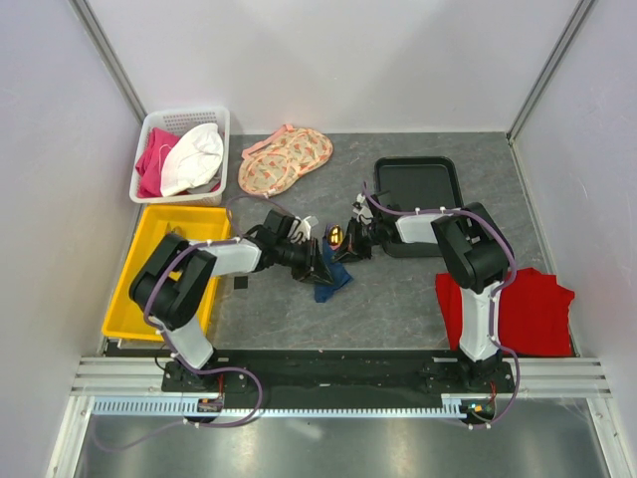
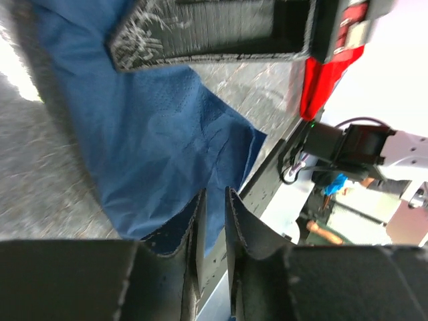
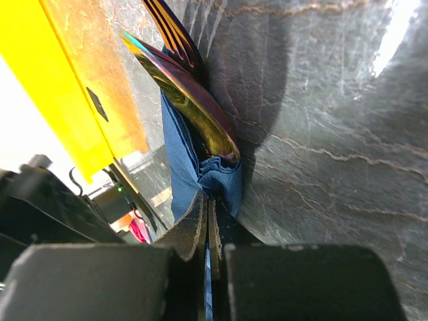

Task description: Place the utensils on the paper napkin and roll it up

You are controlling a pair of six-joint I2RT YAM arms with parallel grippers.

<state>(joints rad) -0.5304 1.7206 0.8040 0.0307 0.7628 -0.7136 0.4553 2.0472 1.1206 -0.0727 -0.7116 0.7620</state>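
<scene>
White basket (image 1: 185, 114) at ten o'clock, holding a pink cloth (image 1: 151, 164) and a white cloth (image 1: 195, 157). Yellow tray (image 1: 179, 219) at nine o'clock, just at the basket's six o'clock. Peach floral fabric (image 1: 285, 159) at eleven o'clock. Black tray (image 1: 418, 184) at two o'clock. Red cloth (image 1: 532, 309) at four o'clock, lying on the grey table (image 1: 398, 299).

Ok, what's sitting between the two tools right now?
Between the left tool and the right tool lie the bunched blue napkin and the gold-headed cutlery. The top view shows it.
</scene>
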